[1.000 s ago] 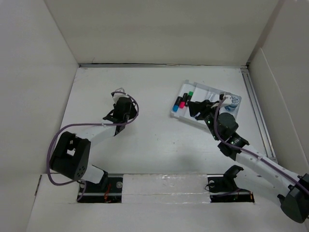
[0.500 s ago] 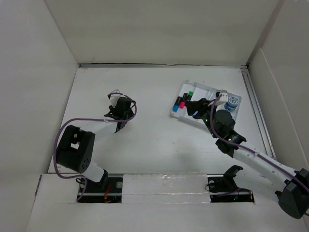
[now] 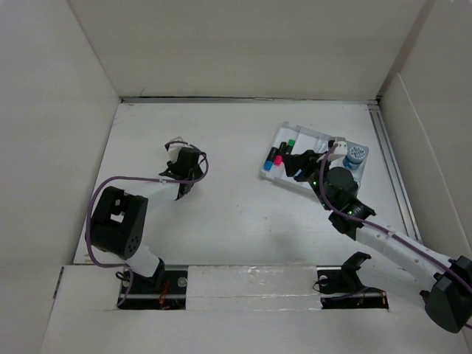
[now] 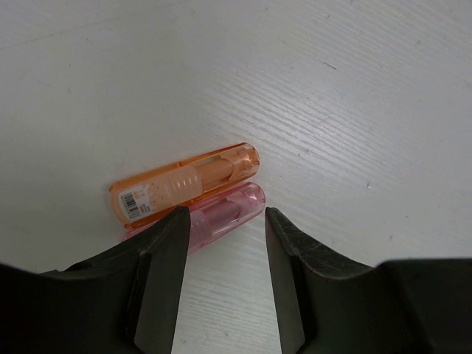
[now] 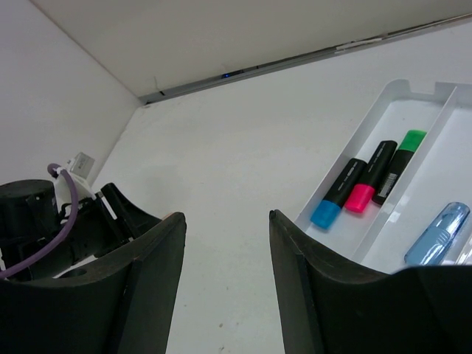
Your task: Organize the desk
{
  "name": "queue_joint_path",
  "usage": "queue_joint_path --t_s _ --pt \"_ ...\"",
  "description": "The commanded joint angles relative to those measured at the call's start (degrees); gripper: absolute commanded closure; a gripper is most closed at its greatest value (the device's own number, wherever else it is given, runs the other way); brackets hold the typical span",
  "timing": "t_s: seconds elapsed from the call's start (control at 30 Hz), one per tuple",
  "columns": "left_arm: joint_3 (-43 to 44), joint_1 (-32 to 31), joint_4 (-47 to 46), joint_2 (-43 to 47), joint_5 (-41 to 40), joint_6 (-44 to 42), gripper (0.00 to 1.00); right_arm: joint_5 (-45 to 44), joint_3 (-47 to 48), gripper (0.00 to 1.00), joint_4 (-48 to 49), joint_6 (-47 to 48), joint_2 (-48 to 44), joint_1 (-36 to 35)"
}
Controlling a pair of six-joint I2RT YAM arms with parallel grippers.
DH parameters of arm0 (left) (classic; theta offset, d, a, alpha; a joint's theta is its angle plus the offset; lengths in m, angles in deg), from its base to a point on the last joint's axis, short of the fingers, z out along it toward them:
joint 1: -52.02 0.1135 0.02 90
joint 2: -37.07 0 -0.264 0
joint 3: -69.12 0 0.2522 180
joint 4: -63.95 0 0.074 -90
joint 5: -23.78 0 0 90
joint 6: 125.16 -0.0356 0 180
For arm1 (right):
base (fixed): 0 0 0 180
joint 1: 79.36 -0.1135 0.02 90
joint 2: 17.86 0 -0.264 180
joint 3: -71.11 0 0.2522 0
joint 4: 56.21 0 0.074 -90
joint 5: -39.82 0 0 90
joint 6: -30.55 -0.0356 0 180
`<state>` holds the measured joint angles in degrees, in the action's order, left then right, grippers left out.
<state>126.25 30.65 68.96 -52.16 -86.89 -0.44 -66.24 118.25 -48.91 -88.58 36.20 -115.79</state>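
Observation:
On the white desk [image 3: 236, 214] an orange see-through tube [image 4: 184, 181] and a pink see-through tube [image 4: 225, 209] lie side by side, touching. My left gripper [image 4: 227, 221] is open and low over the desk, with its fingertips on either side of the pink tube's near end. In the top view the left gripper [image 3: 181, 164] hides both tubes. My right gripper [image 3: 296, 164] is open and empty, at the near left edge of the white tray [image 3: 318, 137]. The right wrist view shows bare desk and the tray.
The tray [image 5: 413, 90] holds a blue-capped marker [image 5: 338, 195], a pink-capped marker [image 5: 371, 179], a green-capped marker [image 5: 400, 164] and a light blue pen [image 5: 436, 233]. A round blue-and-white object [image 3: 356, 157] sits at the tray's right end. White walls border the desk.
My left gripper has shifted slightly left and its arm has swung in toward the tubes. My right gripper has barely moved.

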Motion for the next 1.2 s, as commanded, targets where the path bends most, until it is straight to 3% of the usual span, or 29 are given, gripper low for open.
queue_joint_path --t_s 0.0,0.43,0.73,0.9,1.03,1.17 --pt "-0.8 -0.5 0.7 0.0 1.2 -0.4 0.59 0.6 3.0 0.45 2.3 0.7 0.2 0.3" --pt "0.2 -2.2 3.0 -0.5 4.2 1.8 0.60 0.8 3.1 0.45 2.2 0.7 0.1 0.3" --pt "-2.4 -2.7 -1.3 3.2 13.8 2.4 0.60 1.6 3.4 0.45 2.1 0.6 0.3 0.3" --pt "-2.3 -2.7 -5.4 4.2 23.7 1.6 0.58 2.1 3.9 0.45 1.8 0.7 1.0 0.3" --pt "-2.2 -2.7 -3.0 6.7 17.6 2.8 0.58 1.8 3.7 0.45 1.7 1.0 0.8 0.3" --pt "-4.1 -2.7 -0.7 12.3 3.5 5.5 0.58 2.2 3.7 0.45 1.7 0.7 0.8 0.8"
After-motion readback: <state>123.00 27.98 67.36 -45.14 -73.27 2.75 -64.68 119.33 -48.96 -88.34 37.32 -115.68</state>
